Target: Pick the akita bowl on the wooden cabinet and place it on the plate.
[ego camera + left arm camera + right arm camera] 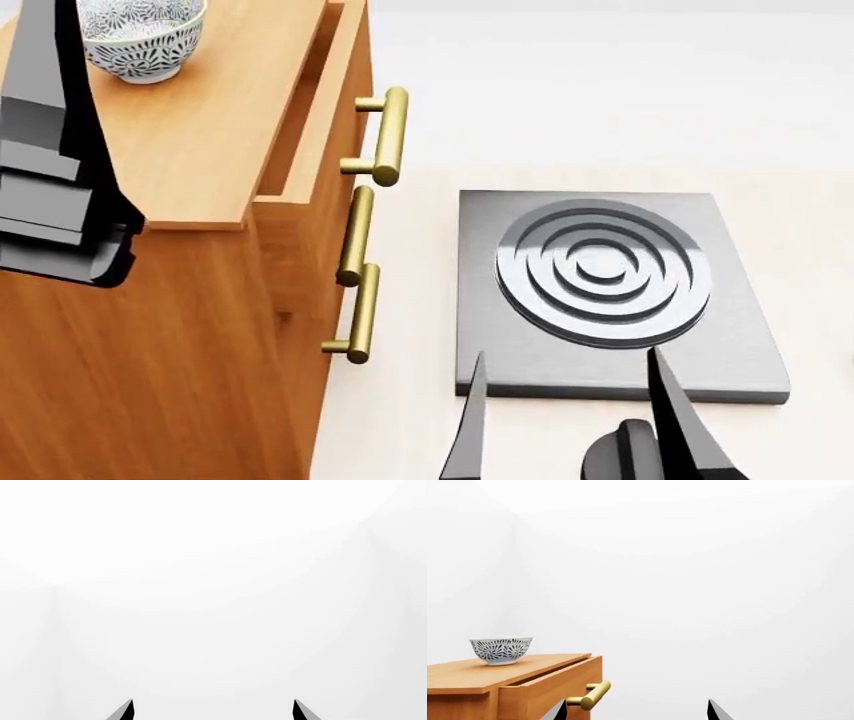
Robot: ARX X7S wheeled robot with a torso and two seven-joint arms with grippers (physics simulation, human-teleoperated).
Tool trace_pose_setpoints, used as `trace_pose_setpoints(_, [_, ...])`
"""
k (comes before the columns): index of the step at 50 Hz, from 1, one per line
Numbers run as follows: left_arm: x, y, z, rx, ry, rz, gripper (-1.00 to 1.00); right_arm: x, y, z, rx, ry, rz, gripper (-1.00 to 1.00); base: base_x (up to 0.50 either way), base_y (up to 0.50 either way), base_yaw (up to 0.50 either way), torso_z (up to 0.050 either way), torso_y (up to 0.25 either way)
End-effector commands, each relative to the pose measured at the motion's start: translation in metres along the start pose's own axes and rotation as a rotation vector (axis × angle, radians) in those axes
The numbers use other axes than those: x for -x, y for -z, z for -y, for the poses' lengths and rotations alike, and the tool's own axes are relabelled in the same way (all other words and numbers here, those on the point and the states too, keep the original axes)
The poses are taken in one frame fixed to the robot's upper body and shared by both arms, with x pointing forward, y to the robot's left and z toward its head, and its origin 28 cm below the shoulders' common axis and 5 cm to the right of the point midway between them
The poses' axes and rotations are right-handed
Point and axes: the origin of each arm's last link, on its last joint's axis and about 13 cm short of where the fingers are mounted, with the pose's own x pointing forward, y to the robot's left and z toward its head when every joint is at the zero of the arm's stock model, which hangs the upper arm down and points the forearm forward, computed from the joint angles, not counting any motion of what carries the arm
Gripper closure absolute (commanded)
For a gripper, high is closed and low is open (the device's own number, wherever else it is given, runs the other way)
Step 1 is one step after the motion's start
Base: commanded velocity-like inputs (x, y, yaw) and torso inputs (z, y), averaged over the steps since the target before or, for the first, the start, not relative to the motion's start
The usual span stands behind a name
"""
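Observation:
The akita bowl (140, 40), white with a dense dark blue pattern, stands upright on the top of the wooden cabinet (200, 130), at the head view's upper left. The right wrist view shows the same bowl (501, 651) on the cabinet top (487, 672), far off and to one side of the fingers. My right gripper (567, 405) hangs open and holds nothing, low beside the cabinet front; its tips also show in its own view (637, 706). The left gripper (213, 703) is open too, facing only white wall. My left arm (54, 160) rises in front of the cabinet's left part. The plate is out of view.
A dark grey square slab (494, 360) with raised concentric rings lies on the pale floor right of the cabinet, just beyond my right fingers. Brass bar handles (387, 135) stick out from the drawer fronts, and the top drawer stands slightly out. One handle (590, 695) is near my right gripper.

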Motion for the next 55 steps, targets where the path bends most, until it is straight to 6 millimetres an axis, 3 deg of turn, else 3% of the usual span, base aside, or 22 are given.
trace_pose_setpoints(1, [-0.016,-0.019,-0.002,-0.018,0.024,0.034,-1.0,-0.002,0.001,0.001,0.006,0.005,0.009,-1.0,0.0,0.0,0.0,0.0,0.0])
trace_pose_setpoints(15, [-0.073,-0.026,-0.004,0.05,0.088,-0.035,-1.0,-0.002,0.0,0.002,-0.004,0.007,0.014,-1.0,0.0,0.0,0.0,0.0,0.0])
trace_pose_setpoints(27, [-0.114,-0.006,-0.012,0.065,0.044,-0.205,-1.0,-0.002,0.001,0.002,-0.004,0.005,0.011,-1.0,0.0,0.0,0.0,0.0,0.0])
trace_pose_setpoints(28, [-0.122,-0.004,-0.014,0.127,0.049,-0.244,-1.0,-0.002,0.001,0.002,-0.002,0.004,0.01,-1.0,0.0,0.0,0.0,0.0,0.0])
trace_pose_setpoints(38, [-0.158,0.005,-0.017,0.076,-0.034,-0.348,-1.0,-0.002,0.001,0.002,-0.007,0.006,0.012,-1.0,0.0,0.0,0.0,0.0,0.0])
trace_pose_setpoints(55, [-0.228,-0.007,-0.027,0.112,0.041,-0.399,-1.0,-0.002,0.005,0.004,-0.007,0.016,-0.001,-1.0,0.0,0.0,0.0,0.0,0.0])
